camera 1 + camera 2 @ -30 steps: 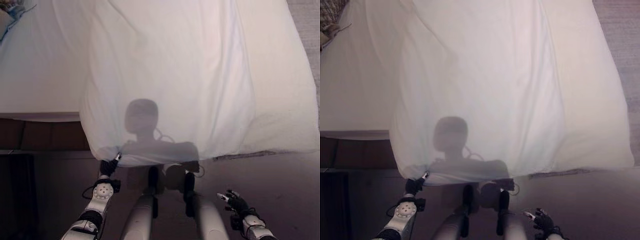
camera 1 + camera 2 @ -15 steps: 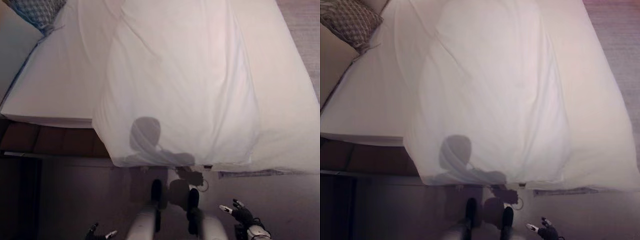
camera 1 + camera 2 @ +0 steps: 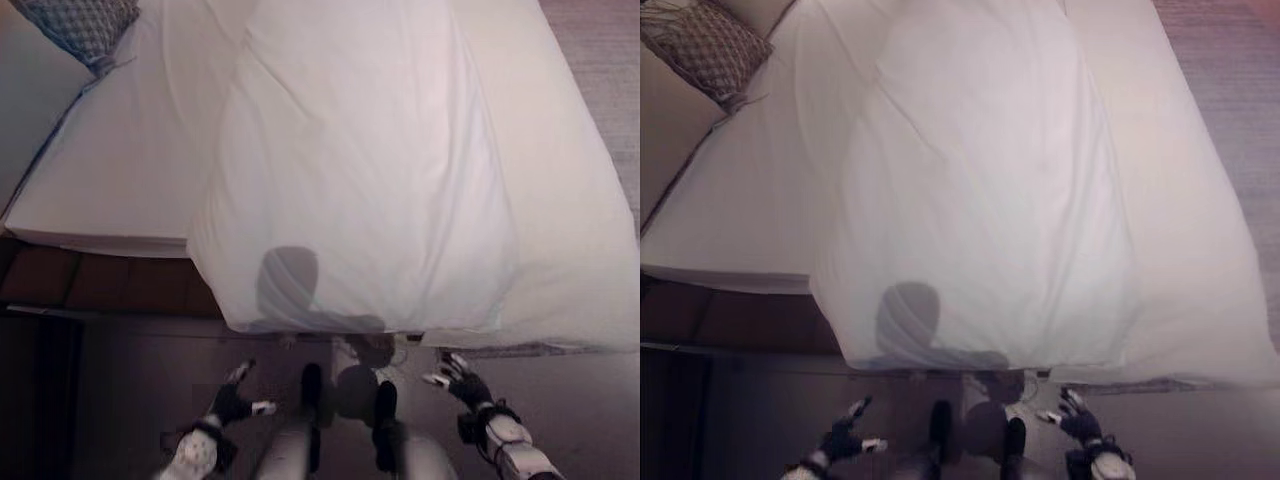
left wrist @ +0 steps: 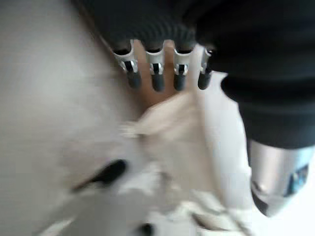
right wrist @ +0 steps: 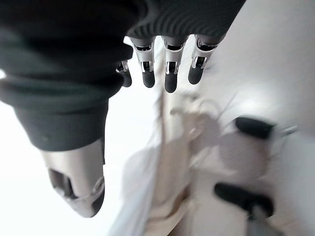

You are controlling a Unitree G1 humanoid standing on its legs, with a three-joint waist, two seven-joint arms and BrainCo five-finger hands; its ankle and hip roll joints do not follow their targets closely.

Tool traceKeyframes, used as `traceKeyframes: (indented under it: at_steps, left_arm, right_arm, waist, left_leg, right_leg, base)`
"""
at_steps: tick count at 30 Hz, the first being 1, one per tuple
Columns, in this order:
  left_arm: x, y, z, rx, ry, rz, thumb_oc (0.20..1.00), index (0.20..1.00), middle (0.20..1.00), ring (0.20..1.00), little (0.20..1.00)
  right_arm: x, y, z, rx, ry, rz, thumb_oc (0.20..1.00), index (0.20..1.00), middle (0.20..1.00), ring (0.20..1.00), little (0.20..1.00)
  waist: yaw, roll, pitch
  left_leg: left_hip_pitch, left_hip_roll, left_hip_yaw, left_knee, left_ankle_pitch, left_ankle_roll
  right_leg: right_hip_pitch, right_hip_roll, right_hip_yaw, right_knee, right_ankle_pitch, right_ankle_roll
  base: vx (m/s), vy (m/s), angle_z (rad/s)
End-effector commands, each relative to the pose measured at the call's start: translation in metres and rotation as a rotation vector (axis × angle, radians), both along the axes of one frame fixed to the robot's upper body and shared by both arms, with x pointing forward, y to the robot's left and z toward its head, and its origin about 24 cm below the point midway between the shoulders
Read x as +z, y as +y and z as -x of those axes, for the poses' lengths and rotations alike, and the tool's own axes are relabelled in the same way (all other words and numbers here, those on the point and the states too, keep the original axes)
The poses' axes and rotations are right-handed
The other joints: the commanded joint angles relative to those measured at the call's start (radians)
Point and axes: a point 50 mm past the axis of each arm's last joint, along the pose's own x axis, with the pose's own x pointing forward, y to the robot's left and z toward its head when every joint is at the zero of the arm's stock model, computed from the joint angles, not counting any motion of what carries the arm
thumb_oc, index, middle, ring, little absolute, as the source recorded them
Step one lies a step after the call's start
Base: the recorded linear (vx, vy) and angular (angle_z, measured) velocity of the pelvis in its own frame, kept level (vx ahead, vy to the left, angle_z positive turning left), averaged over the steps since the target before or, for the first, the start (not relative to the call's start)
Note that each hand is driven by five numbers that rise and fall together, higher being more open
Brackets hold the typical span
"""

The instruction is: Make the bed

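A white duvet (image 3: pixel 350 170) lies along the bed, its near edge hanging over the long side of the mattress (image 3: pixel 110 180). My left hand (image 3: pixel 232 402) is low over the floor below that edge, fingers spread and holding nothing. My right hand (image 3: pixel 462 382) hangs below the duvet's right corner, also open and empty. The left wrist view looks past straight fingers (image 4: pixel 157 78) at pale cloth (image 4: pixel 172 132). Past the straight fingers (image 5: pixel 170 73) in the right wrist view hangs the duvet's edge (image 5: pixel 162 162).
A grey patterned pillow (image 3: pixel 85 25) rests at the head of the bed on the left. A brown bed frame (image 3: pixel 110 285) shows under the mattress. Grey carpet (image 3: pixel 600 45) runs along the bed's right side.
The left hand has let go of the duvet's near edge and drawn back, and now both hands come forward. The duvet has settled flat on the bed. The camera has shifted.
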Motion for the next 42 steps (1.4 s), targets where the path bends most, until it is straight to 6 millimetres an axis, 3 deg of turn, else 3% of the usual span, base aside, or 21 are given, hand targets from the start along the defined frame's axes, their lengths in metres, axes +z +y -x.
traceKeyframes:
  at_steps: [1,3,6,7,10,14,17,19,20,23,24,28,29,31,33,36,38,41,42]
  left_arm:
    - [0.028,-0.012,-0.028,-0.093,-0.109,0.106,1.0,1.0,1.0,1.0,1.0]
    - [0.051,-0.031,-0.055,-0.204,-0.178,0.14,1.0,1.0,1.0,1.0,1.0]
    - [0.062,-0.041,-0.069,-0.235,-0.187,0.183,1.0,1.0,1.0,1.0,1.0]
    - [0.078,-0.056,-0.084,-0.29,-0.223,0.226,1.0,1.0,1.0,1.0,1.0]
    - [0.092,-0.066,-0.098,-0.325,-0.244,0.261,1.0,1.0,1.0,1.0,1.0]
    - [0.128,-0.09,-0.13,-0.361,-0.311,0.329,1.0,1.0,1.0,1.0,1.0]
    - [0.144,-0.09,-0.143,-0.334,-0.35,0.345,1.0,1.0,1.0,1.0,1.0]
    - [0.166,-0.09,-0.161,-0.278,-0.417,0.336,1.0,1.0,1.0,1.0,1.0]
    - [0.166,-0.09,-0.161,-0.278,-0.417,0.336,1.0,1.0,1.0,1.0,1.0]
    - [0.194,-0.078,-0.178,-0.209,-0.502,0.303,1.0,1.0,1.0,1.0,1.0]
    - [0.215,-0.068,-0.188,-0.145,-0.572,0.257,1.0,1.0,1.0,1.0,1.0]
    - [0.235,-0.053,-0.197,-0.043,-0.646,0.226,1.0,1.0,1.0,1.0,1.0]
    - [0.251,-0.038,-0.202,0.035,-0.699,0.169,1.0,1.0,1.0,1.0,1.0]
    - [0.263,-0.024,-0.206,0.139,-0.734,0.12,1.0,1.0,1.0,1.0,1.0]
    - [0.283,-0.005,-0.209,0.269,-0.779,0.123,1.0,1.0,1.0,1.0,1.0]
    - [0.287,0.001,-0.209,0.291,-0.778,0.103,1.0,1.0,1.0,1.0,1.0]
    - [0.304,0.017,-0.208,0.336,-0.821,0.065,1.0,1.0,1.0,1.0,1.0]
    - [0.309,0.025,-0.206,0.366,-0.837,0.037,1.0,1.0,1.0,1.0,1.0]
    - [0.31,0.036,-0.204,0.391,-0.838,-0.017,1.0,1.0,1.0,1.0,1.0]
  right_arm:
    - [0.03,0.014,-0.032,0.11,-0.153,-0.053,1.0,1.0,1.0,1.0,1.0]
    - [0.047,0.028,-0.057,0.208,-0.199,-0.06,1.0,1.0,1.0,1.0,1.0]
    - [0.058,0.039,-0.071,0.247,-0.223,-0.084,1.0,1.0,1.0,1.0,1.0]
    - [0.067,0.052,-0.083,0.28,-0.244,-0.125,1.0,1.0,1.0,1.0,1.0]
    - [0.079,0.063,-0.096,0.301,-0.274,-0.151,1.0,1.0,1.0,1.0,1.0]
    - [0.108,0.092,-0.123,0.321,-0.334,-0.263,1.0,1.0,1.0,1.0,1.0]
    - [0.126,0.097,-0.135,0.327,-0.379,-0.276,1.0,1.0,1.0,1.0,1.0]
    - [0.154,0.099,-0.153,0.289,-0.455,-0.301,1.0,1.0,1.0,1.0,1.0]
    - [0.154,0.099,-0.153,0.289,-0.455,-0.301,1.0,1.0,1.0,1.0,1.0]
    - [0.188,0.097,-0.17,0.259,-0.54,-0.304,1.0,1.0,1.0,1.0,1.0]
    - [0.212,0.094,-0.18,0.235,-0.607,-0.278,1.0,1.0,1.0,1.0,1.0]
    - [0.233,0.085,-0.189,0.166,-0.66,-0.277,1.0,1.0,1.0,1.0,1.0]
    - [0.253,0.075,-0.195,0.103,-0.713,-0.24,1.0,1.0,1.0,1.0,1.0]
    - [0.269,0.061,-0.2,0.019,-0.753,-0.168,1.0,1.0,1.0,1.0,1.0]
    - [0.29,0.041,-0.205,-0.079,-0.785,0.02,1.0,1.0,1.0,1.0,1.0]
    - [0.297,0.032,-0.206,-0.115,-0.783,0.056,1.0,1.0,1.0,1.0,1.0]
    - [0.309,0.01,-0.205,-0.175,-0.791,0.122,1.0,1.0,1.0,1.0,1.0]
    - [0.312,-0.002,-0.203,-0.218,-0.791,0.148,1.0,1.0,1.0,1.0,1.0]
    - [0.31,-0.017,-0.2,-0.275,-0.779,0.17,1.0,1.0,1.0,1.0,1.0]
  waist:
    - [-0.004,-0.04,0.048]
    - [-0.002,-0.037,0.07]
    - [-0.002,-0.036,0.085]
    - [0.0,-0.03,0.106]
    - [0.0,-0.025,0.12]
    - [0.001,-0.02,0.157]
    - [-0.001,-0.018,0.169]
    - [-0.004,-0.017,0.186]
    - [-0.004,-0.017,0.185]
    - [0.0,-0.017,0.193]
    - [-0.001,-0.019,0.204]
    - [-0.002,-0.021,0.205]
    - [-0.008,-0.025,0.211]
    - [-0.013,-0.031,0.211]
    - [-0.022,-0.038,0.211]
    - [-0.025,-0.038,0.211]
    - [-0.03,-0.037,0.211]
    - [-0.034,-0.037,0.211]
    - [-0.033,-0.038,0.211]
  left_leg:
    - [-0.021,-0.038,0.025,0.073,-0.063,-0.011]
    - [-0.043,-0.04,0.025,0.087,-0.061,-0.012]
    - [-0.058,-0.04,0.029,0.098,-0.06,-0.012]
    - [-0.07,-0.042,0.029,0.107,-0.06,-0.012]
    - [-0.092,-0.042,0.034,0.119,-0.058,-0.013]
    - [-0.157,-0.044,0.041,0.165,-0.058,-0.014]
    - [-0.193,-0.047,0.047,0.194,-0.061,-0.014]
    - [-0.249,-0.053,0.05,0.247,-0.066,-0.019]
    - [-0.251,-0.053,0.051,0.249,-0.067,-0.019]
    - [-0.317,-0.049,0.065,0.299,-0.082,-0.02]
    - [-0.359,-0.051,0.072,0.351,-0.094,-0.023]
    - [-0.406,-0.047,0.075,0.387,-0.106,-0.023]
    - [-0.437,-0.042,0.079,0.417,-0.116,-0.026]
    - [-0.47,-0.037,0.088,0.452,-0.129,-0.026]
    - [-0.521,-0.031,0.095,0.507,-0.143,-0.032]
    - [-0.534,-0.029,0.097,0.521,-0.146,-0.031]
    - [-0.548,-0.028,0.103,0.542,-0.158,-0.033]
    - [-0.557,-0.024,0.105,0.552,-0.162,-0.033]
    - [-0.553,-0.021,0.105,0.554,-0.173,-0.033]
  right_leg:
    - [-0.009,-0.055,0.046,-0.106,0.15,0.1]
    - [-0.031,-0.055,0.046,-0.091,0.149,0.096]
    - [-0.046,-0.055,0.046,-0.084,0.15,0.094]
    - [-0.061,-0.056,0.047,-0.071,0.148,0.091]
    - [-0.084,-0.057,0.051,-0.058,0.15,0.088]
    - [-0.15,-0.058,0.058,-0.024,0.153,0.084]
    - [-0.188,-0.06,0.064,0.005,0.15,0.081]
    - [-0.242,-0.067,0.065,0.058,0.145,0.08]
    - [-0.244,-0.067,0.066,0.06,0.144,0.08]
    - [-0.319,-0.072,0.073,0.115,0.136,0.081]
    - [-0.361,-0.072,0.08,0.167,0.123,0.077]
    - [-0.409,-0.077,0.083,0.205,0.111,0.076]
    - [-0.439,-0.078,0.082,0.237,0.101,0.077]
    - [-0.474,-0.076,0.089,0.268,0.095,0.074]
    - [-0.518,-0.079,0.09,0.308,0.081,0.072]
    - [-0.531,-0.083,0.089,0.319,0.079,0.07]
    - [-0.548,-0.082,0.094,0.347,0.068,0.072]
    - [-0.558,-0.082,0.096,0.354,0.066,0.071]
    - [-0.554,-0.078,0.096,0.343,0.063,0.071]
  base:
    - [-0.07,0.012,-0.03]
    - [-0.09,0.021,-0.04]
    - [-0.07,0.017,0.0]
    - [-0.05,0.008,0.01]
    - [-0.07,0.021,0.03]
    - [-0.08,0.021,0.02]
    - [-0.09,0.042,0.03]
    - [-0.08,0.032,0.06]
    - [-0.05,0.031,0.08]
    - [-0.07,0.045,0.04]
    - [-0.06,0.038,0.0]
    - [-0.03,0.026,0.04]
    - [0.0,0.0,0.0]
    - [-0.01,0.047,-0.03]
    - [0.0,0.03,-0.05]
    - [0.01,0.008,-0.02]
    - [0.02,0.027,-0.06]
    - [0.02,0.009,-0.08]
    - [0.04,-0.016,-0.05]
